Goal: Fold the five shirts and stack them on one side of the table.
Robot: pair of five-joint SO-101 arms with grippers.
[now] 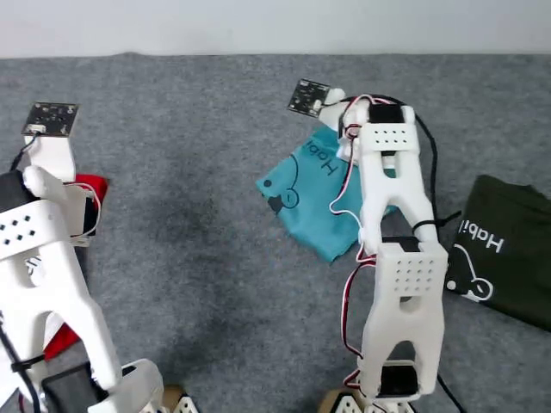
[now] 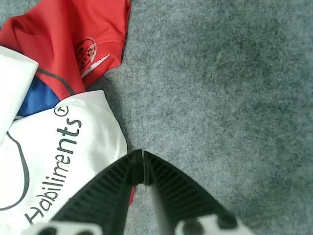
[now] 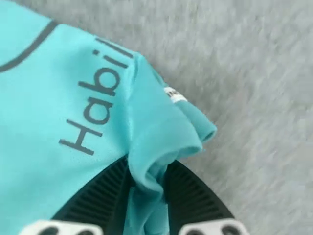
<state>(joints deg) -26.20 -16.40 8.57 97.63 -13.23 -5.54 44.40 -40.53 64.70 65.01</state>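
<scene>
One teal shirt (image 1: pixel 310 219) lies mid-table, its edge pinched in the right gripper (image 3: pixel 146 178); the left gripper (image 2: pixel 142 166) hangs closed and empty by the white shirt (image 2: pixel 54 156). Best to pull slowly, keeping the fabric taut.

Teal shirt (image 1: pixel 308 200) beneath right arm (image 1: pixel 405 275)

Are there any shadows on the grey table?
Yes. High view: soft dark patches on the table between the arms. Left wrist view: a dim patch beyond the left pincer. Right wrist view: faint shade beside the teal shirt in the right pincer.
</scene>
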